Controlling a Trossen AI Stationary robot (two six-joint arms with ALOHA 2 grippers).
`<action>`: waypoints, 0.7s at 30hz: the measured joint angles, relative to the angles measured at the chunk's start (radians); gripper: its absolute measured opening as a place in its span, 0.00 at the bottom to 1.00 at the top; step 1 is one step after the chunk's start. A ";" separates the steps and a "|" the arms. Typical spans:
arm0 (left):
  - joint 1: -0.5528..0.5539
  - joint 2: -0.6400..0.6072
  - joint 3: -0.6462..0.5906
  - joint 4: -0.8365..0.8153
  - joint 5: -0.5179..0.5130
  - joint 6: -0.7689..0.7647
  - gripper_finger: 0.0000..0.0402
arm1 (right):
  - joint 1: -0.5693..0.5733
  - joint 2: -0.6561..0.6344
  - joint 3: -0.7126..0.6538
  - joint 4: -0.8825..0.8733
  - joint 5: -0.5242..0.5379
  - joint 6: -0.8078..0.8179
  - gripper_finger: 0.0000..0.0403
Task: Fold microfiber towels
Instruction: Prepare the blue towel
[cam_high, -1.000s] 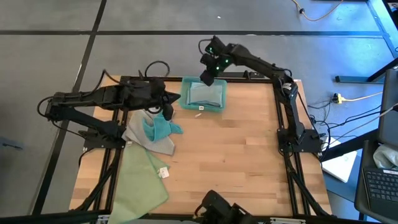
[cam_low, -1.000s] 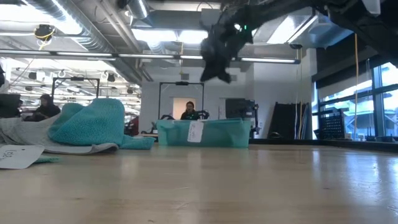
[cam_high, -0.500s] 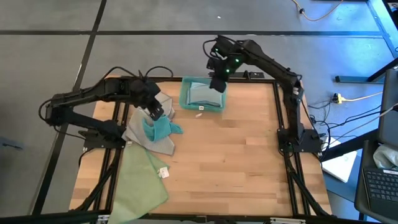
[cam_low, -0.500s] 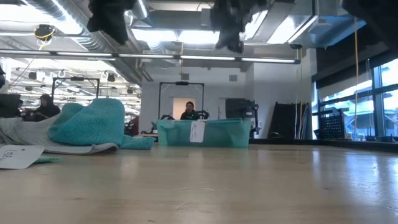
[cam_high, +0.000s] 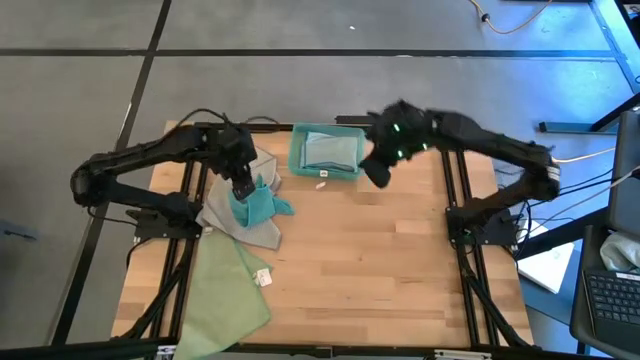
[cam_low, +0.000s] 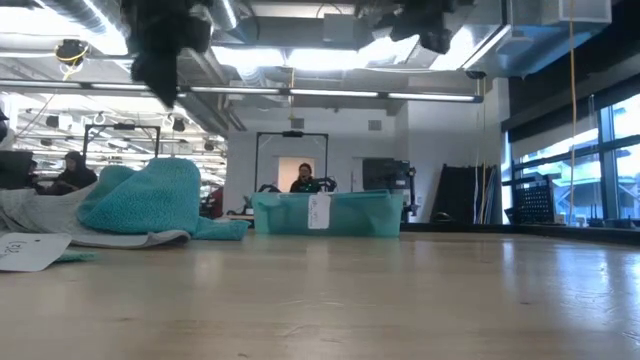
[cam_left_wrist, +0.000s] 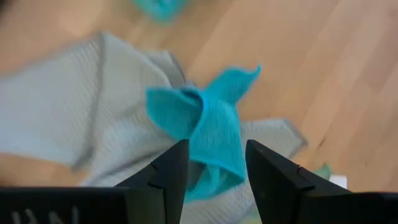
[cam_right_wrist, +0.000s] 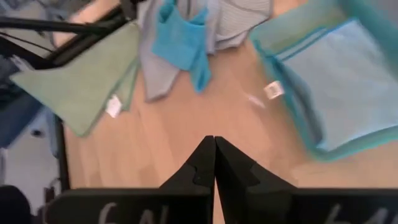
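A crumpled teal towel (cam_high: 256, 205) (cam_left_wrist: 208, 124) sits heaped on a spread grey towel (cam_high: 228, 222) at the table's left. A pale green towel (cam_high: 228, 290) lies flat toward the near left corner. A folded pale blue-green towel (cam_high: 328, 150) lies flat in the teal bin (cam_high: 296, 158). My left gripper (cam_left_wrist: 214, 167) (cam_high: 243, 184) hangs open above the teal towel, apart from it, as the low view shows (cam_low: 160, 60). My right gripper (cam_right_wrist: 214, 163) (cam_high: 378, 170) is shut and empty, in the air to the right of the bin.
The bin stands at the table's far middle with a white tag (cam_low: 314, 210) on its near wall. Bare wood (cam_high: 380, 260) covers the middle and right of the table. People sit in the room beyond the far edge.
My right gripper has swung away from above the bin, toward the table's right and near edges, staying shut and empty. My left gripper has shifted from beside the bin to above the teal towel and come down toward it. The towels have not moved.
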 joint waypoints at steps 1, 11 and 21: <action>0.014 0.000 -0.024 0.008 0.026 -0.007 0.38 | 0.015 -0.034 -0.058 0.032 0.011 0.032 0.03; 0.052 0.000 -0.095 0.133 0.142 -0.118 0.39 | 0.031 -0.068 -0.499 0.303 0.057 0.112 0.03; -0.006 0.000 -0.095 0.135 0.153 -0.291 0.38 | -0.084 0.274 -0.531 0.672 0.011 0.242 0.02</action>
